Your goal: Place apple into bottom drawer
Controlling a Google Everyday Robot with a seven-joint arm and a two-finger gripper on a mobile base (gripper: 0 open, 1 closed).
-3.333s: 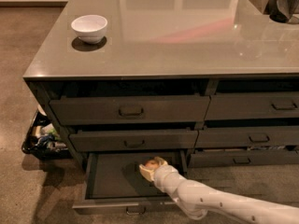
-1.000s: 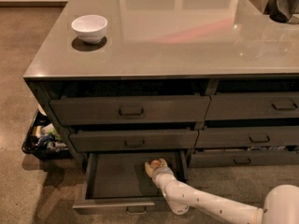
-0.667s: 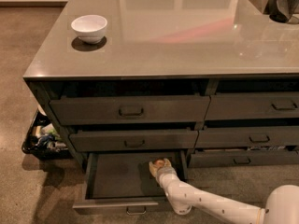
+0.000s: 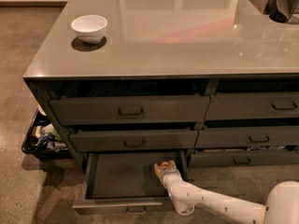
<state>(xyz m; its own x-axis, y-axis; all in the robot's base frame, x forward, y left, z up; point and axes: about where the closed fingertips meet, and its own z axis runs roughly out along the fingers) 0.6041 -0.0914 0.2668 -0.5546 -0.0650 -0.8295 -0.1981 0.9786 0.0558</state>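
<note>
The bottom drawer [image 4: 117,177] of the left column is pulled open, with a plain dark inside and a small metal handle [image 4: 136,210] on its front. My gripper [image 4: 164,168] reaches down into the drawer's back right corner on a white arm [image 4: 210,204] that comes in from the lower right. It is shut on the apple [image 4: 163,164], a small orange-red fruit that shows at the fingertips, low inside the drawer. I cannot tell whether the apple touches the drawer floor.
A white bowl [image 4: 89,28] stands on the grey counter [image 4: 168,45] at the back left. Dark appliances [image 4: 280,3] stand at the counter's far right. The other drawers are shut. A black crate of clutter [image 4: 42,139] sits on the floor at the left.
The gripper with the apple has moved a little right and deeper towards the drawer's back right corner. The arm has swung lower, and its white elbow now shows at the lower right.
</note>
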